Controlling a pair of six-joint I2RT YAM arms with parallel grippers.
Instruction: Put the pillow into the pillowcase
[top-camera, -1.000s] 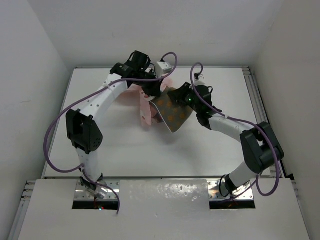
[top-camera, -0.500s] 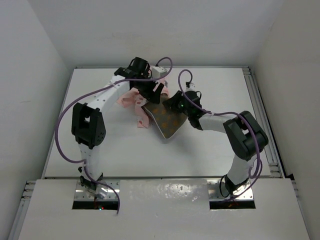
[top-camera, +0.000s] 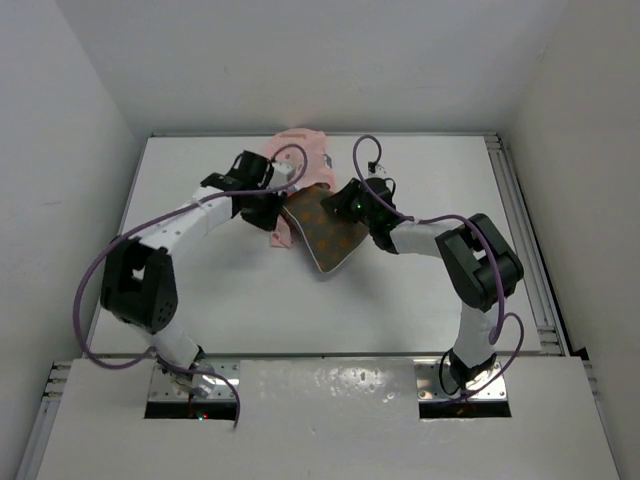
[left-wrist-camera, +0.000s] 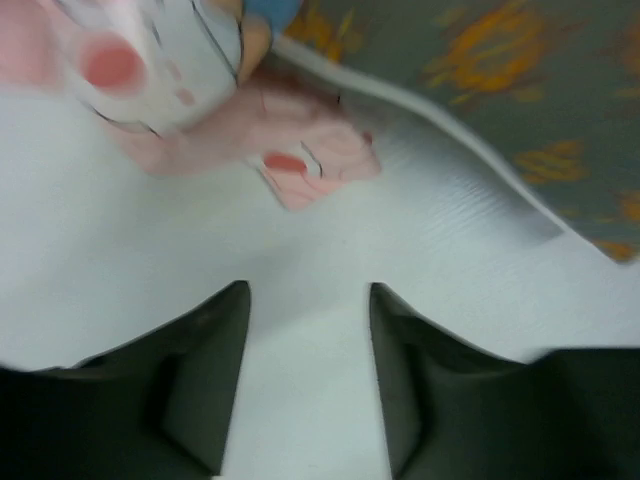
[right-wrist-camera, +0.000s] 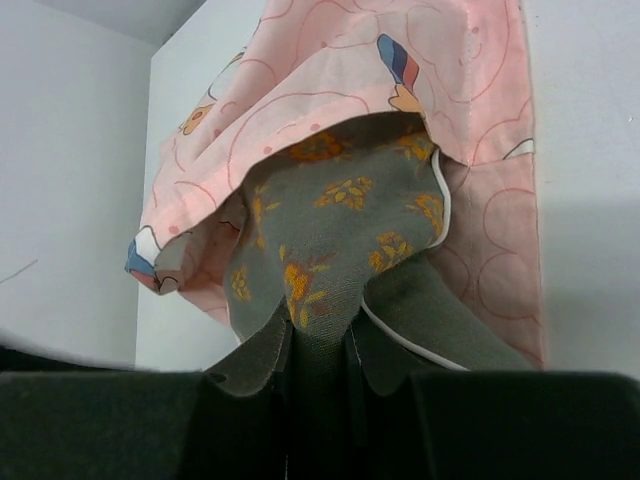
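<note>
The pillow (top-camera: 326, 236), dark brown with orange motifs, lies tilted at mid-table with its far end tucked into the pink bunny-print pillowcase (top-camera: 303, 150). My right gripper (top-camera: 337, 212) is shut on the pillow's edge. The right wrist view shows this grip (right-wrist-camera: 318, 330): the pillow (right-wrist-camera: 340, 215) runs up under the raised pillowcase (right-wrist-camera: 350, 70) mouth. My left gripper (top-camera: 264, 207) stands just left of the cloth. In the left wrist view it (left-wrist-camera: 308, 300) is open over bare table. The pillowcase (left-wrist-camera: 300, 150) corner and the pillow (left-wrist-camera: 500, 80) lie beyond its fingertips.
White walls close the table (top-camera: 250, 300) at the back and on both sides. A metal rail (top-camera: 512, 200) runs along the right edge. Purple cables (top-camera: 370, 160) loop above both arms.
My left gripper has let go of the pillowcase, opened, and drawn back to the left. The right arm has pushed the pillow left and farther under the pink cloth.
</note>
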